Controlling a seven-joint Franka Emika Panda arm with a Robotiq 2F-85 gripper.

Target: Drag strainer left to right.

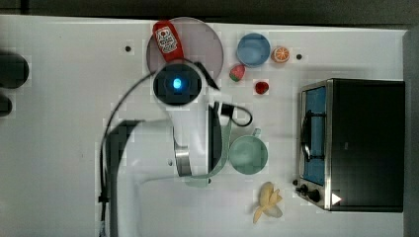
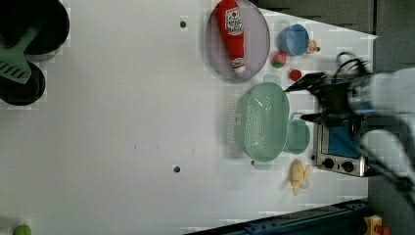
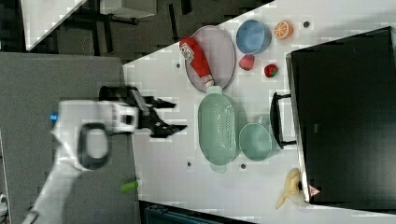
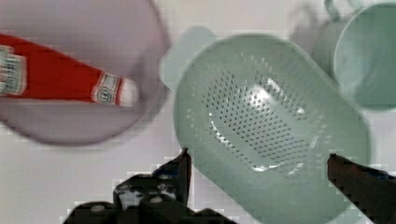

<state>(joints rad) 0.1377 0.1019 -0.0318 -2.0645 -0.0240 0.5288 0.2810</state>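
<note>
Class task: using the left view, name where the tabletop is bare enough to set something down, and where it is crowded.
Bare: the wide stretch between the dark pans on the left view's left and the strainer. Crowded: the left view's right, where plate, ketchup, bowl, mug, banana and oven cluster.

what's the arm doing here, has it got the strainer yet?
Not yet. The gripper hangs open above the strainer, fingers spread wide and holding nothing. The strainer sits flat on the white table, right beside the green mug and just off the plate carrying the ketchup bottle. Whether strainer and mug touch is unclear. The toaster oven stands past the mug.
</note>
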